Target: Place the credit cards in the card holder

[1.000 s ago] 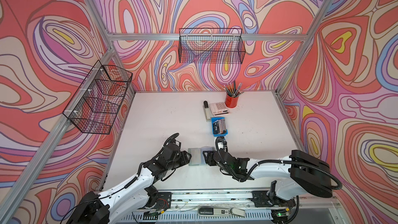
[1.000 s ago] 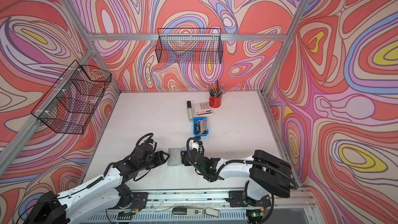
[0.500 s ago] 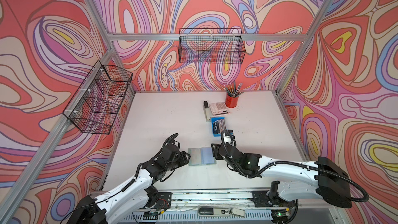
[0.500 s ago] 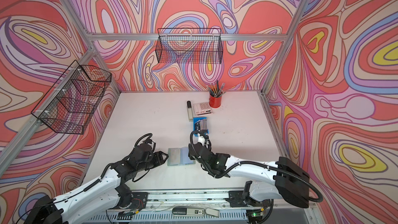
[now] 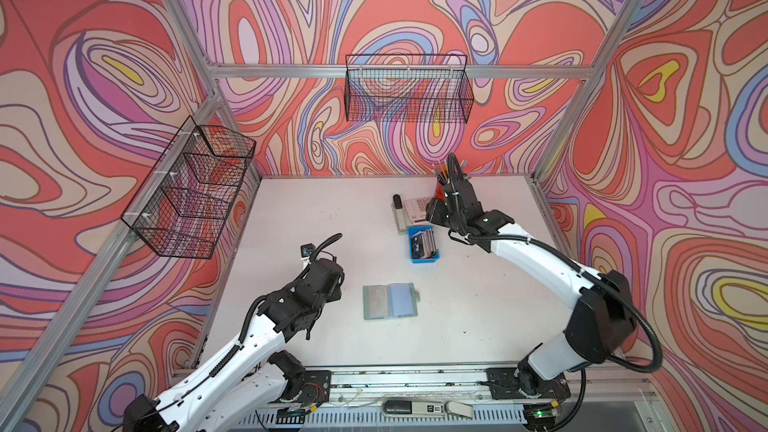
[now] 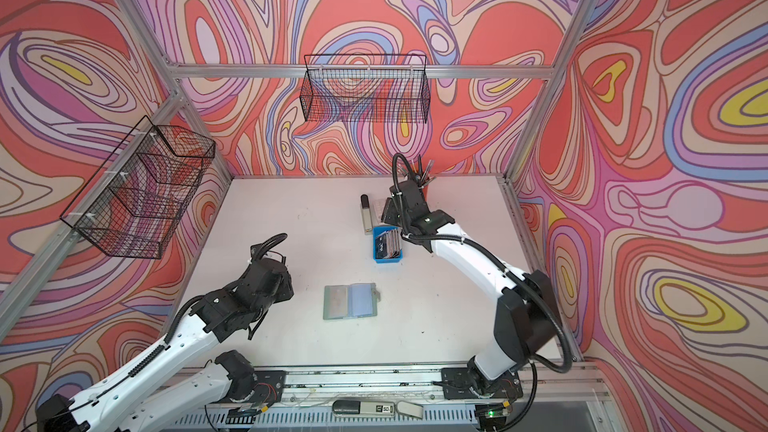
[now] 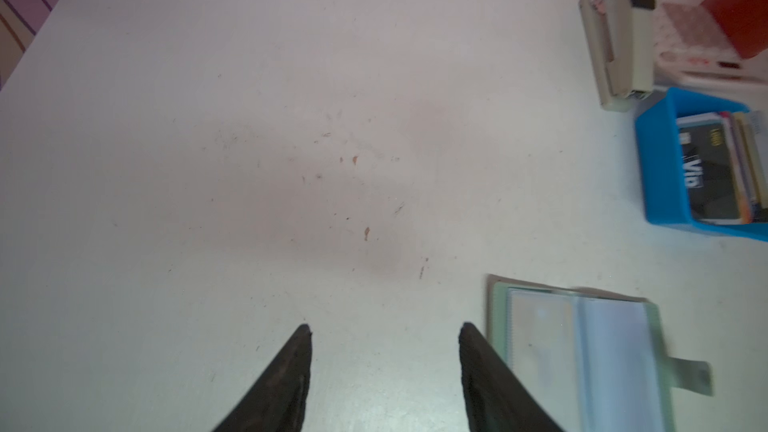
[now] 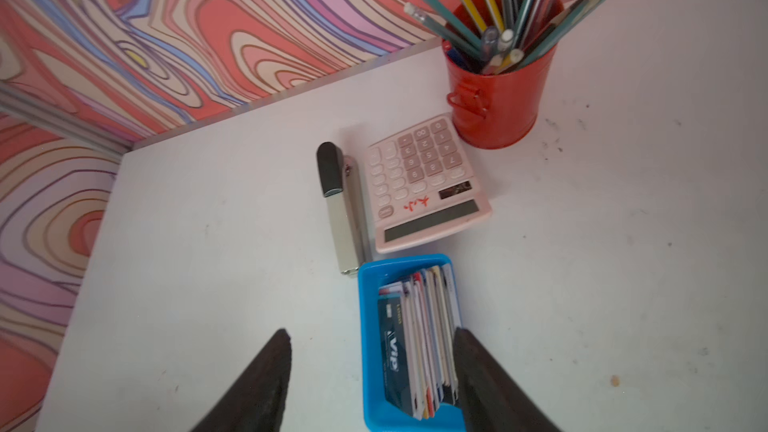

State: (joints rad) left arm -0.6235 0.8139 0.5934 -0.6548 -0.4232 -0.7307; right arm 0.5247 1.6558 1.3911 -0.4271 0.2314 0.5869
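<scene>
The sage-green card holder point(image 5: 389, 301) point(image 6: 350, 301) lies open and flat on the white table, its clear sleeves up and its snap tab point(image 7: 690, 376) pointing right. The credit cards point(image 8: 415, 338) point(image 7: 715, 172) stand on edge in a small blue tray point(image 5: 422, 260), with the dark "Vip" card outermost. My left gripper point(image 7: 385, 326) hovers open and empty just left of the holder. My right gripper point(image 8: 370, 331) point(image 5: 433, 214) hangs open and empty above the tray, one finger over the card stack.
Just behind the tray lie a beige stapler point(image 8: 340, 209) and a pink calculator point(image 8: 424, 184). A red cup of pencils point(image 8: 498, 89) stands beyond them near the back wall. Black wire baskets hang on the back wall point(image 5: 407, 93) and the left wall point(image 5: 191, 189).
My right arm has left the card holder, risen and swung back to above the blue tray. My left gripper has drawn back to the left. The holder now lies open by itself.
</scene>
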